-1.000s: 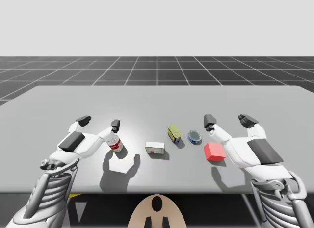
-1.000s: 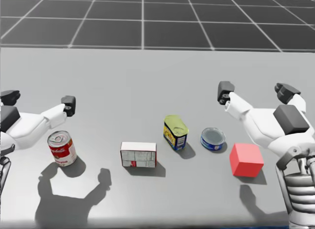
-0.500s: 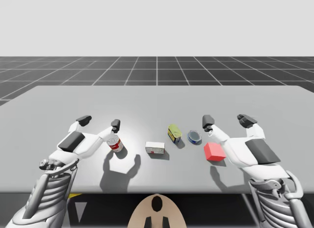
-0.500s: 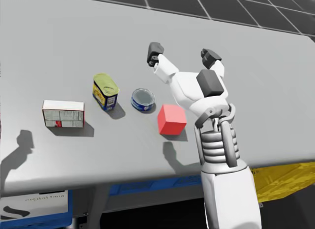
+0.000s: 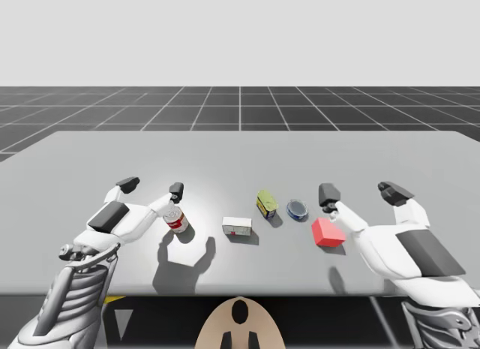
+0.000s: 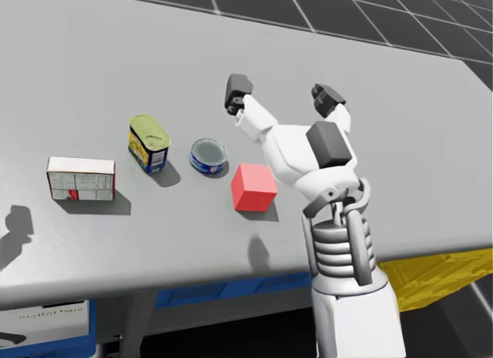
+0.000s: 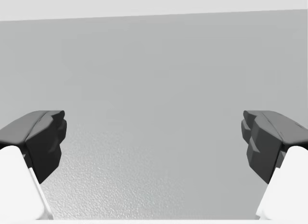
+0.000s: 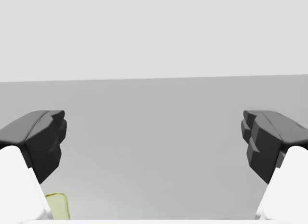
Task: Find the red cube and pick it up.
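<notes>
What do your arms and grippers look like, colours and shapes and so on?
Both arms have smooth white shells. My left gripper and right gripper each have two white fingers capped with blocky dark grey pads. A dark grey rectangular panel sits on the back of each hand, and behind it comes a ribbed, spring-like grey wrist section.

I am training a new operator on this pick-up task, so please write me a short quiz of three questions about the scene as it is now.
1. True or false: my right gripper is shut on the red cube.
2. Which thing lies nearest the red cube? A) white box B) flat blue can C) red-and-white can
3. Fill in the missing word: the cube lies closer to my ___ gripper.
Key: 1 false, the fingers stand open; 2 B; 3 right.
</notes>
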Tool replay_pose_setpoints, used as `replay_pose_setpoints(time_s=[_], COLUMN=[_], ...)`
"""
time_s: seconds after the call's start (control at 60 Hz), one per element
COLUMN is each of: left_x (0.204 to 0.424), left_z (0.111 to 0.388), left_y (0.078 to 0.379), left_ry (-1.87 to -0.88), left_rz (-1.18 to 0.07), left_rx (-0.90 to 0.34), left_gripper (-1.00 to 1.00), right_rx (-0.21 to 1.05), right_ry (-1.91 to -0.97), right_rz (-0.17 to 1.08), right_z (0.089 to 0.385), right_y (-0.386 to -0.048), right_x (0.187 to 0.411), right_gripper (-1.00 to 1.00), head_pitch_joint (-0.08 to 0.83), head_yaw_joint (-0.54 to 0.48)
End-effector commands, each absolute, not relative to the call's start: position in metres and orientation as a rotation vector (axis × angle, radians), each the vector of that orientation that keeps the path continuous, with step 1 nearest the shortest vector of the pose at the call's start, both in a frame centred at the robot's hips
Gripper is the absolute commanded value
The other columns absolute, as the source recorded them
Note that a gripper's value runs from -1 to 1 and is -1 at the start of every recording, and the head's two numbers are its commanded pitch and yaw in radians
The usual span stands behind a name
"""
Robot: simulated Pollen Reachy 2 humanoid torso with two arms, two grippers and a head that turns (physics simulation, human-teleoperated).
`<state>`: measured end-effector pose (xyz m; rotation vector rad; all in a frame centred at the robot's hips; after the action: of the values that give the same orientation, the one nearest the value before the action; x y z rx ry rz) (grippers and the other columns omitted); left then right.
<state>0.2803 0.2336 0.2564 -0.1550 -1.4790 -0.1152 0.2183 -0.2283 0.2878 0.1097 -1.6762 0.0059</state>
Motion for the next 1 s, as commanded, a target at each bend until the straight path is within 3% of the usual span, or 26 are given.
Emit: replay_pose_setpoints(time_s=[0.017, 0.217, 0.35, 0.567, 0.783, 1.0], left_x=[0.28, 0.279, 0.279, 0.28, 0.279, 0.279], left_z=[0.256, 0.256, 0.255, 0.255, 0.255, 0.255], left_y=[0.233, 0.233, 0.233, 0.233, 0.233, 0.233], left_ry=[-1.477, -1.477, -1.474, -1.472, -1.472, -1.471], left_rz=[-0.109, -0.109, -0.108, -0.106, -0.103, -0.101], left_rx=[-0.158, -0.156, -0.157, -0.158, -0.157, -0.156], left_gripper=[-1.0, -1.0, -1.0, -1.0, -1.0, -1.0], right_rx=[0.138, 0.084, 0.082, 0.096, 0.093, 0.035], right_ry=[-1.634, -1.65, -1.595, -1.5, -1.42, -1.397], right_rz=[-0.118, -0.191, -0.182, -0.152, -0.212, -0.235], right_z=[0.28, 0.244, 0.226, 0.187, 0.159, 0.143], right_y=[-0.222, -0.22, -0.218, -0.206, -0.208, -0.21], right_x=[0.192, 0.17, 0.165, 0.172, 0.191, 0.21], right_gripper=[-1.0, -1.0, -1.0, -1.0, -1.0, -1.0], head_pitch_joint=[0.73, 0.732, 0.73, 0.738, 0.749, 0.756], head_yaw_joint=[-0.4, -0.4, -0.41, -0.41, -0.4, -0.39])
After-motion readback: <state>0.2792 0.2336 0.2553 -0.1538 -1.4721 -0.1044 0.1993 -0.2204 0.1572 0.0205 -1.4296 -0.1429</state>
